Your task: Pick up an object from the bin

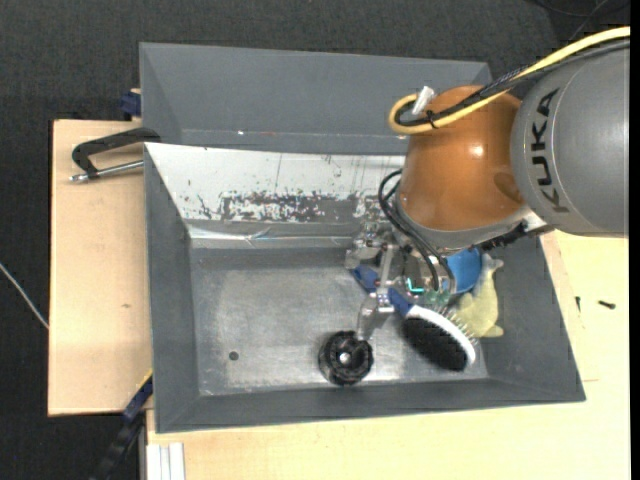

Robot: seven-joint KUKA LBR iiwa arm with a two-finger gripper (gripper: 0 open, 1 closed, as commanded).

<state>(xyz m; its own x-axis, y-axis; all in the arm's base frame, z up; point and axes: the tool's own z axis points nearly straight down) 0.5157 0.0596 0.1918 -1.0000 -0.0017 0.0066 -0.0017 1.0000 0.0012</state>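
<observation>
Gripper [372, 300] low in bin [250, 308], right of middle, near front wall. Spread or pressed together: cannot tell. Nothing seen held. Gripper tip just above black round thing [345, 356] lying by front wall; contact unclear. White brush [438, 340] with black bristles just beside, to right; blue thing [466, 268] and yellow cloth [487, 310] beyond brush. Judgement: pick not yet done; grasp and lift left.

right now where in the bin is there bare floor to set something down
The left half of the bin floor is bare, bordered by the left wall, the back wall and the black round piece near the front. The right is crowded: gripper, white brush, blue thing and yellow cloth lie close together.
</observation>
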